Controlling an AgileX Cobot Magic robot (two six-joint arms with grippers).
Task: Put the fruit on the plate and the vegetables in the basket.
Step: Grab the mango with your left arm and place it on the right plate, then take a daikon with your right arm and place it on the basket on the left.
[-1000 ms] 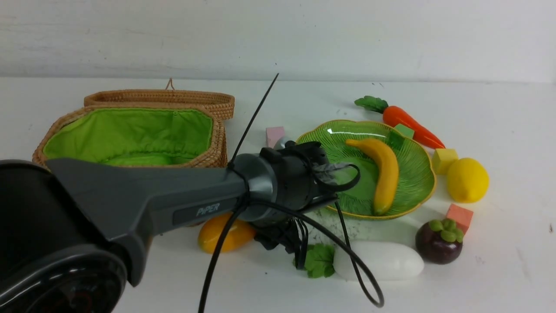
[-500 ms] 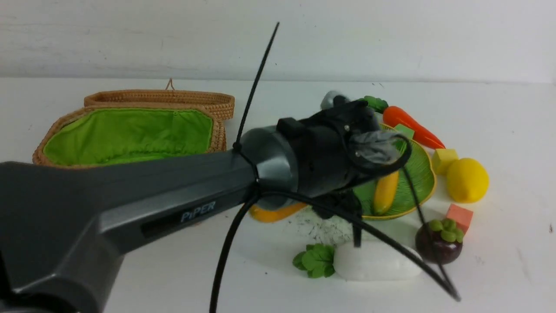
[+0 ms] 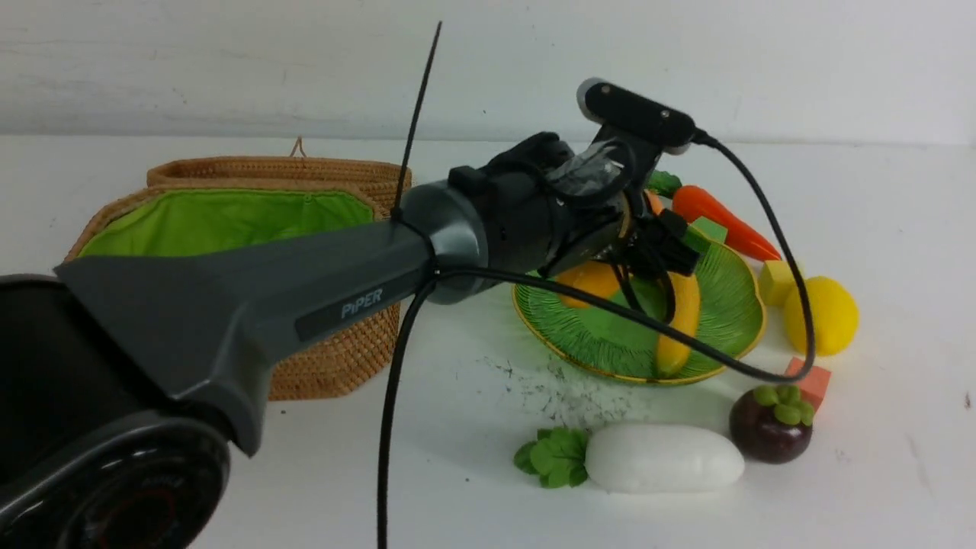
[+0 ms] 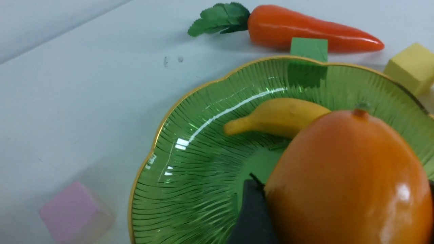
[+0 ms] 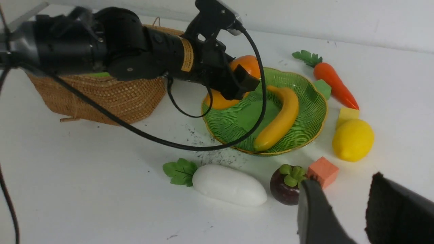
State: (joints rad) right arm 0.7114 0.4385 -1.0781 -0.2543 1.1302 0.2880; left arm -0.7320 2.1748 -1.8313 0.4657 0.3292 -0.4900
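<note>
- In the claw: your left gripper (image 5: 239, 79) is clamping the mango (image 4: 346, 179). One dark finger is pressing its side and the other is hiding behind the fruit.
- What is changing: a second ago that mango was lying on the table by the basket, with the arm low over it. Now you are carrying it up and across, so it is hanging over the dish rather than the tabletop.
- Right under the claw: the plate (image 4: 159, 135) is showing bare green ribs below the mango. I judge the carry as nearly done, with the release coming next.
- Just past the claw's tips: the banana (image 4: 281, 115) is already lying in the plate, close to the mango. Lowering gently should be keeping the two from knocking.
- Beyond the plate's far rim: a green cube (image 4: 309, 49) is sitting right at the rim, and the carrot (image 4: 305, 30) is lying behind it on the table.
- Farther out, on the claw's right: the lemon (image 3: 822, 316) and the mangosteen (image 3: 770, 427) are waiting beside the plate. The radish (image 3: 663, 457) is lying near the mangosteen.
- Behind the claw: the basket (image 3: 335, 358) is standing open. Your arm is hiding part of its lining, and no vegetable is showing inside.
- Farthest off: your right gripper (image 5: 342, 181) is hovering high above the table, jaws apart and nothing between them.
</note>
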